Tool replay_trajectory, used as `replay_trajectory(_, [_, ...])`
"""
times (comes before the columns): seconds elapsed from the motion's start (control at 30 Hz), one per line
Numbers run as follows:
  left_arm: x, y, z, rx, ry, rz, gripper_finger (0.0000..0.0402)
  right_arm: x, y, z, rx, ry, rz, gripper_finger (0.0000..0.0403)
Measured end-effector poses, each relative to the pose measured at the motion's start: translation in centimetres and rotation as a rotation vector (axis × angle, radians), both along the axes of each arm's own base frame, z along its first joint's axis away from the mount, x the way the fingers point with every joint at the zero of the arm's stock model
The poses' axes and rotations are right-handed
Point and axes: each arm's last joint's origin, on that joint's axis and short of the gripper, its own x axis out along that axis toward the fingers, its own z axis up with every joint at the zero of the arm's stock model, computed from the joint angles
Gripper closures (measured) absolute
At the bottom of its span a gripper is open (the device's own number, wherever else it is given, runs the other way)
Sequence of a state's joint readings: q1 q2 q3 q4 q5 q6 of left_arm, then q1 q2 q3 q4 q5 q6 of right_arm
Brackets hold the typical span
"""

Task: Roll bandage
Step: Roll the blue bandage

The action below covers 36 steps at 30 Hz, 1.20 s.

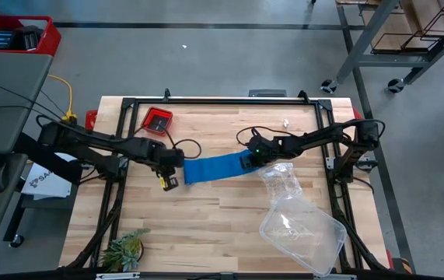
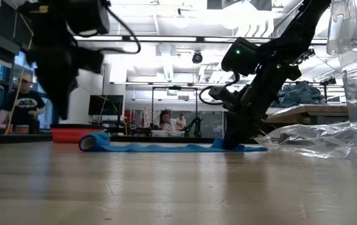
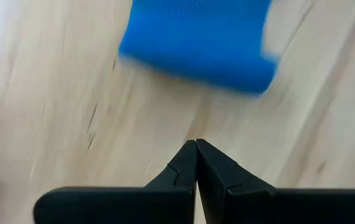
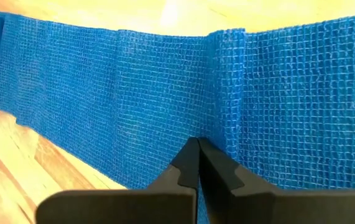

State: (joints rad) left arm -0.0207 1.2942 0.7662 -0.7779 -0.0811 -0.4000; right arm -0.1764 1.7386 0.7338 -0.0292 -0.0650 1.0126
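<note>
The bandage (image 1: 215, 168) lies flat across the middle of the wooden surface (image 1: 206, 225), its left end curled into a small roll. The left hand (image 1: 169, 173), fingers pressed together, sits just beside that rolled end. The right hand (image 1: 254, 158), fingers likewise together, presses on the strip's far right end.

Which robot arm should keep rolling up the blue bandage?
Probably the left. Its gripper is by the bandage's rolled end, jaws shut and empty. The right gripper presses down on the flat far end.
</note>
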Motion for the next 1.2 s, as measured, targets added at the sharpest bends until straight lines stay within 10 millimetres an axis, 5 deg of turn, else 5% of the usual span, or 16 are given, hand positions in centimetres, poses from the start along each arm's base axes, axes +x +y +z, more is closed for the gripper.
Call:
replay_trajectory(0.27, [2.2, -0.1, -0.3, -0.015, -0.15, -0.018, 0.0401, 0.0, 0.0, 0.0, 0.004, 0.0, 0.003, 0.0403])
replay_trajectory(0.57, [3.2, -0.1, -2.1, -0.019, -0.101, -0.004, 0.0401, -1.0, 0.3, 0.7, 0.046, 0.069, -0.03, 0.0403])
replay_trajectory(0.8, [3.4, 0.1, -1.9, 0.033, -0.129, 0.013, 0.0401, -3.0, 0.4, 2.3, -0.003, 0.176, -0.068, 0.0403])
replay_trajectory(1.2, [5.0, 0.9, -1.2, 0.051, -0.308, 0.018, 0.0401, -2.7, 0.1, 2.7, -0.017, 0.13, -0.068, 0.0402])
